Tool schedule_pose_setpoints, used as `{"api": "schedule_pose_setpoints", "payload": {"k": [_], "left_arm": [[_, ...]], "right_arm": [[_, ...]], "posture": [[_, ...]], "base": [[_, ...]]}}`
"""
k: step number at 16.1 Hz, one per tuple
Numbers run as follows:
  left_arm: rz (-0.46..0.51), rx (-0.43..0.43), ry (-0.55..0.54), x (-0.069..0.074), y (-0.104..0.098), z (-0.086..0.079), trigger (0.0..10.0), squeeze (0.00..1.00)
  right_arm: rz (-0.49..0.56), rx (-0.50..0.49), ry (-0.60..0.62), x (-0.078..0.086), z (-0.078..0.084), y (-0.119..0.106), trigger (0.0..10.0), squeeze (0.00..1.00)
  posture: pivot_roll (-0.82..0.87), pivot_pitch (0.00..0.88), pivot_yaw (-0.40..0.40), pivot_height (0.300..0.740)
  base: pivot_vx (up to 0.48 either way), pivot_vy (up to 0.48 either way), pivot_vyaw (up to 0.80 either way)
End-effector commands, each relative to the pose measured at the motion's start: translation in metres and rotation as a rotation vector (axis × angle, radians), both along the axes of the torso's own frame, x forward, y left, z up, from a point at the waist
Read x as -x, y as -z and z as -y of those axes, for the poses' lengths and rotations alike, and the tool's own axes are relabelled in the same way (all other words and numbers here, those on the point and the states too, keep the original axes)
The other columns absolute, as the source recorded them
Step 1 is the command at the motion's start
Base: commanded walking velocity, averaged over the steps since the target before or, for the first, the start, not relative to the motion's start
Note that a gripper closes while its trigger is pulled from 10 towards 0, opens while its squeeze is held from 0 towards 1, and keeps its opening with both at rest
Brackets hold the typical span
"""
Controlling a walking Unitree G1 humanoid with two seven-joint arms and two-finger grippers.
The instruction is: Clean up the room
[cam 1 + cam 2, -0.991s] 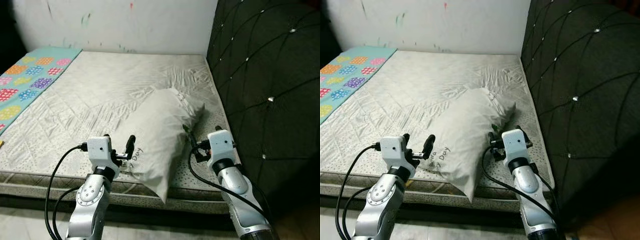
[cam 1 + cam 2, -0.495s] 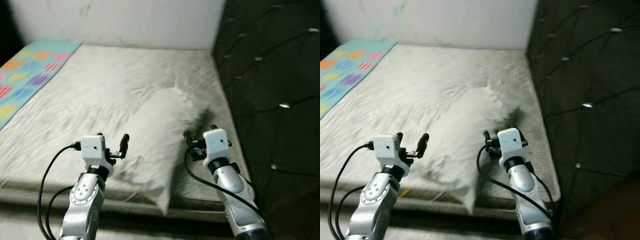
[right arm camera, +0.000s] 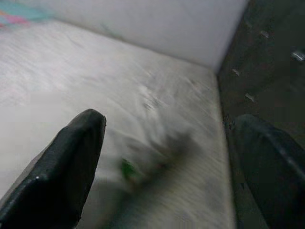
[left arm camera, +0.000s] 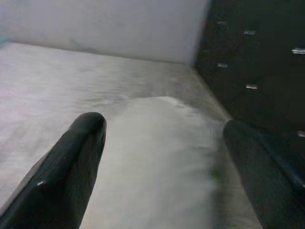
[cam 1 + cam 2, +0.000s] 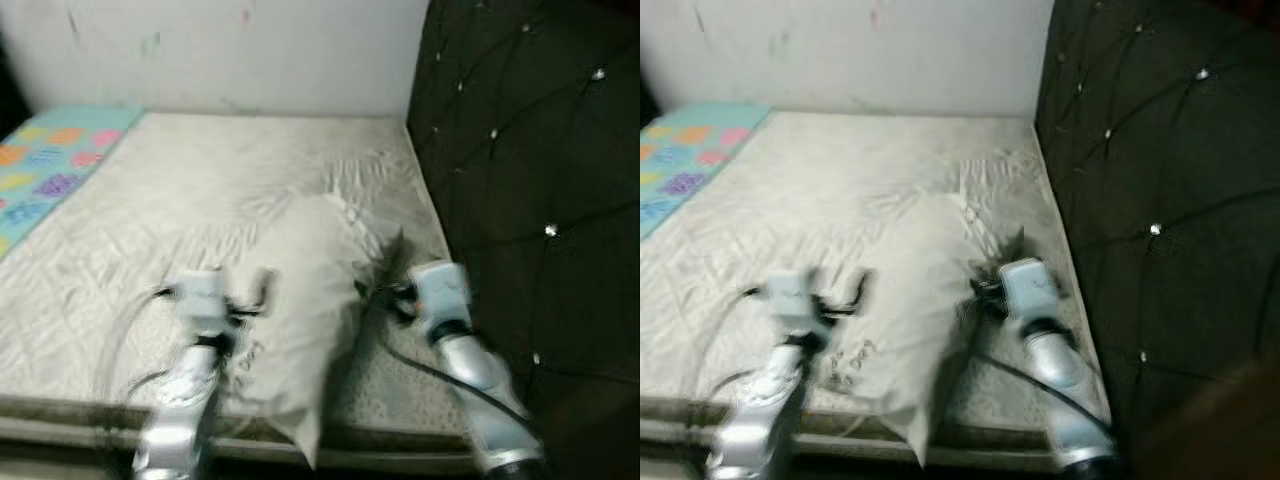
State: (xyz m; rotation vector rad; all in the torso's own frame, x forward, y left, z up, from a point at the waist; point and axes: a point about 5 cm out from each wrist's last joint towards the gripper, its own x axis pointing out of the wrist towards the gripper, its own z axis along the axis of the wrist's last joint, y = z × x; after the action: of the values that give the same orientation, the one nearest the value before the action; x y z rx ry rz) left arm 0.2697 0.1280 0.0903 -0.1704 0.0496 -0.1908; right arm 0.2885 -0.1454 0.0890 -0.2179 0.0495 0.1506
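White pillow [image 5: 300,320] lying skewed near bed [image 5: 150,200] front edge, flanked by left gripper [image 4: 162,157] and right gripper [image 3: 167,162], both spread wide. Approaching to grasp; next, closing on pillow sides.

Dim light, heavy motion blur

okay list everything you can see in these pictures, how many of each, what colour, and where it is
pillow: one, off-white with dark lettering near its front end, lying lengthwise on the mattress near the headboard side, its front corner hanging over the near edge
mattress: one, pale grey quilted, against the wall
mat: one, teal with coloured patches, far left of the mattress
headboard: one, black tufted with studs, right of the mattress
wall: one, white with faint marks, behind the mattress
left pincer: open, at the pillow's left side
right pincer: open, at the pillow's right side
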Motion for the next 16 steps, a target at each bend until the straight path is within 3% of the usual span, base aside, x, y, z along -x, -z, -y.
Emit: {"api": "schedule_pose_setpoints", "payload": {"k": [1, 7, 11, 16], "left_arm": [[-0.016, -0.035, -0.039, 0.0, 0.003, -0.013, 10.0, 0.0], [-0.215, -0.105, 0.017, 0.006, 0.031, -0.008, 10.0, 0.0], [-0.261, -0.123, 0.034, 0.007, 0.037, -0.008, 10.0, 0.0], [-0.241, -0.11, 0.054, 0.007, 0.034, -0.005, 10.0, 0.0]], "right_arm": [[0.002, -0.015, -0.037, -0.002, -0.012, -0.002, 10.0, 0.0], [-0.269, -0.018, -0.027, -0.002, -0.008, 0.033, 10.0, 0.0], [-0.308, 0.001, -0.048, -0.001, -0.009, 0.037, 10.0, 0.0], [-0.315, -0.002, -0.04, -0.001, -0.009, 0.037, 10.0, 0.0]], "posture": [[-0.14, 0.0, 0.002, 0.74], [-0.14, 0.0, 0.001, 0.74], [-0.14, 0.0, -0.001, 0.74], [-0.14, 0.0, -0.001, 0.74]], "base": [[0.0, 0.0, 0.0], [0.0, 0.0, 0.0], [0.0, 0.0, 0.0], [0.0, 0.0, 0.0]]}}
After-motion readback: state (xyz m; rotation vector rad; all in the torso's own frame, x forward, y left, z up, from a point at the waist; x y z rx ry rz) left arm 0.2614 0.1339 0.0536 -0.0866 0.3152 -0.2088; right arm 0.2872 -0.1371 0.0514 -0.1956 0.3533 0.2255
